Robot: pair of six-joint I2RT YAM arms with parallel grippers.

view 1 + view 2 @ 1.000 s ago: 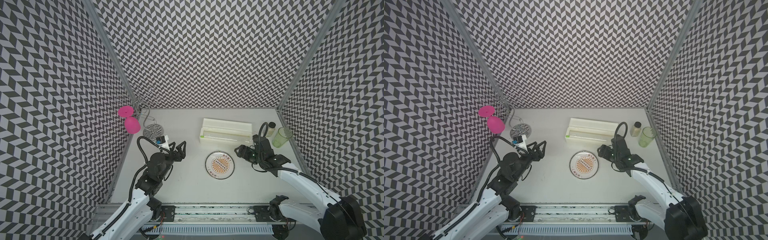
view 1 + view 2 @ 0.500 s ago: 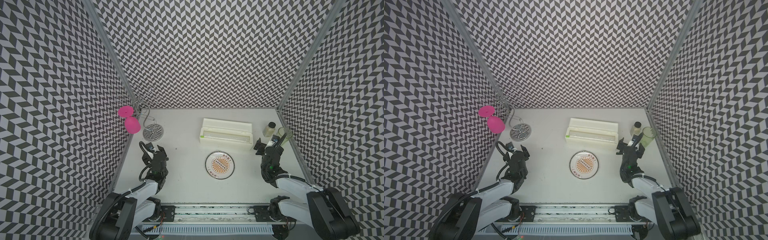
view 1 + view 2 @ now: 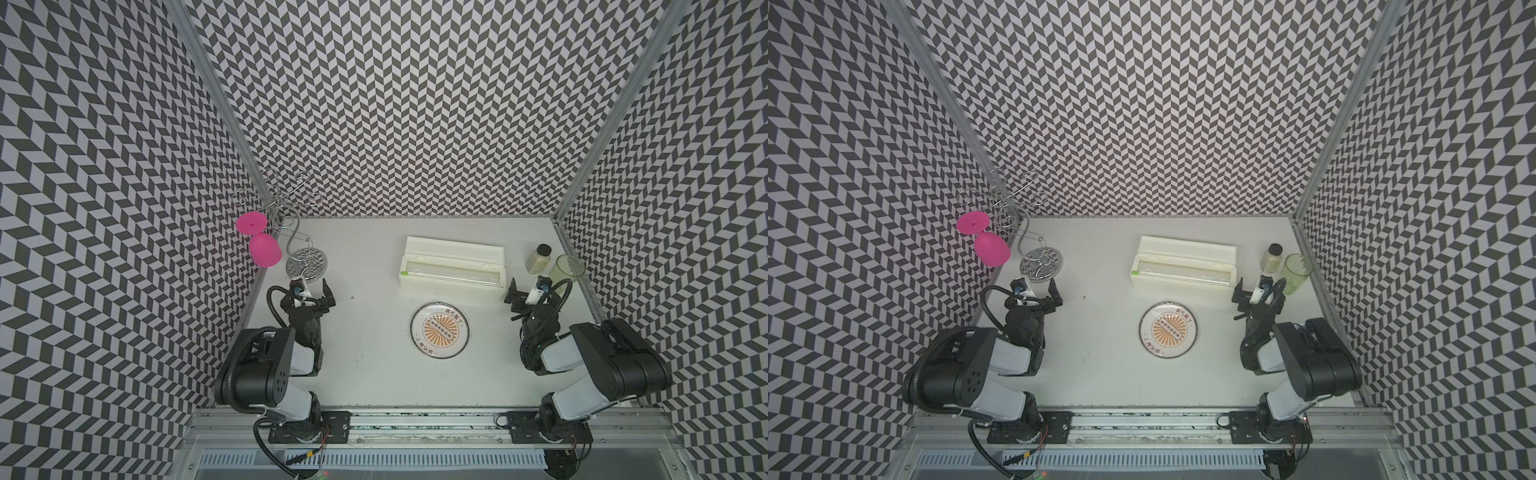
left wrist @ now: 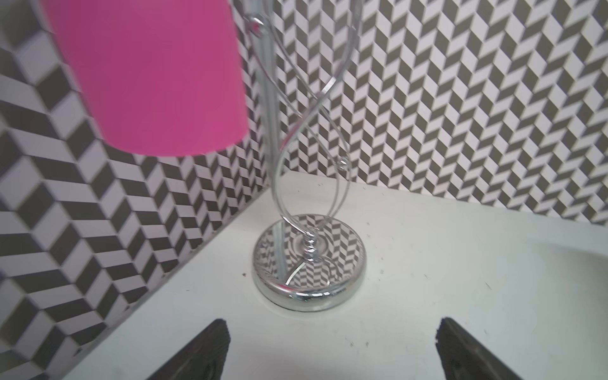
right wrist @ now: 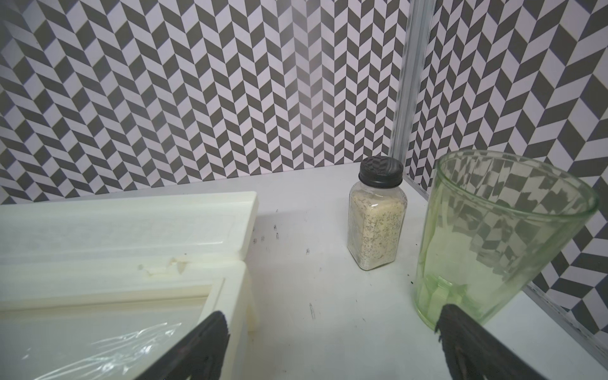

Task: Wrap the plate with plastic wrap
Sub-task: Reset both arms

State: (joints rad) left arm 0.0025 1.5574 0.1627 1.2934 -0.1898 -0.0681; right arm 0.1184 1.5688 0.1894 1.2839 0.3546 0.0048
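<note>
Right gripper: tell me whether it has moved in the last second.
Yes. The right gripper has drawn away from the plate and now sits close to the green cup. The plate lies where it was.

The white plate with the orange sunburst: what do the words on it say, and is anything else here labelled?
Round white plate with orange sunburst centre: small dark characters around the design, too small to read.
Clear seasoning jar with black cap: no label showing.
Long cream-white dispenser box: no writing showing.

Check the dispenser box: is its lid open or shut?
Open: the lid of the dispenser box lies back flat, and plastic wrap shows inside.
</note>
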